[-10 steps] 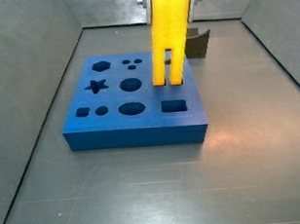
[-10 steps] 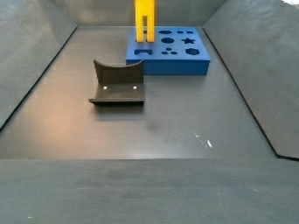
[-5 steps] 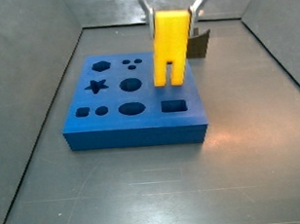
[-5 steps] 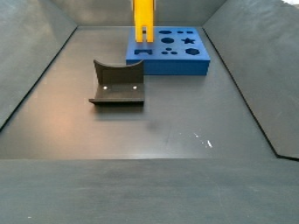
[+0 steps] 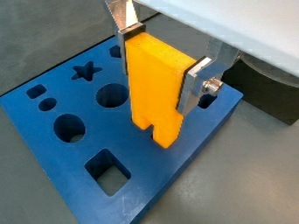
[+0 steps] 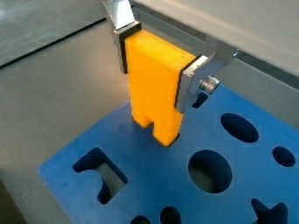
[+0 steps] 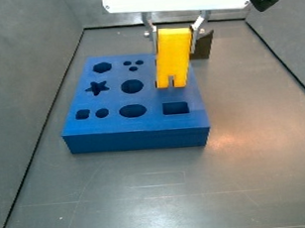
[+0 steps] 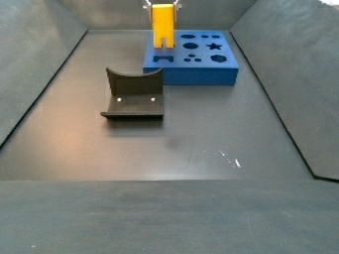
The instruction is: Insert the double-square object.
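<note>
- Over the last second the double-square object (image 7: 174, 57) had sunk lower against the blue block (image 7: 136, 99) in both side views, so less of its yellow length stood above the block; the descent toward insertion appeared under way.
- In a wrist view its two prongs (image 6: 156, 122) pointed down partly sunk into holes in the block's top near an edge.
- The end effector (image 5: 162, 66) was closed on the double-square object, its silver fingers (image 5: 197, 80) clamping the slab's upper sides.
- The arm hung straight down over the middle of one side of the block, the piece held upright.
- The fixture (image 8: 133, 95) stood apart on the counter (image 8: 199, 139), untouched.
</note>
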Robot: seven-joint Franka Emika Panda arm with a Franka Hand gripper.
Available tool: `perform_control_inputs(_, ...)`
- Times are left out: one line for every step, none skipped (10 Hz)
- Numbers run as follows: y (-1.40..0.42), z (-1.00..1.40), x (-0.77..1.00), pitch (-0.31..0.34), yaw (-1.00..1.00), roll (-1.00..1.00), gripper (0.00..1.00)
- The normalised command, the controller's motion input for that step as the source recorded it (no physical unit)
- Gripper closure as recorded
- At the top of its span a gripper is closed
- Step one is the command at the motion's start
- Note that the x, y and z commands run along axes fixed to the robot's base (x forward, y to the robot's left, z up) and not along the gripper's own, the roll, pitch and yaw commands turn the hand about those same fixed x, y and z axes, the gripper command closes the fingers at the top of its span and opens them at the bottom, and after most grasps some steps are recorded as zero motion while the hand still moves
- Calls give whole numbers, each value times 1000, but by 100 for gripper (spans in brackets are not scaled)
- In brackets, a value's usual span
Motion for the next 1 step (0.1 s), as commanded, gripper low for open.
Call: perform_control_inputs(0, 0, 0, 0, 0, 0, 100)
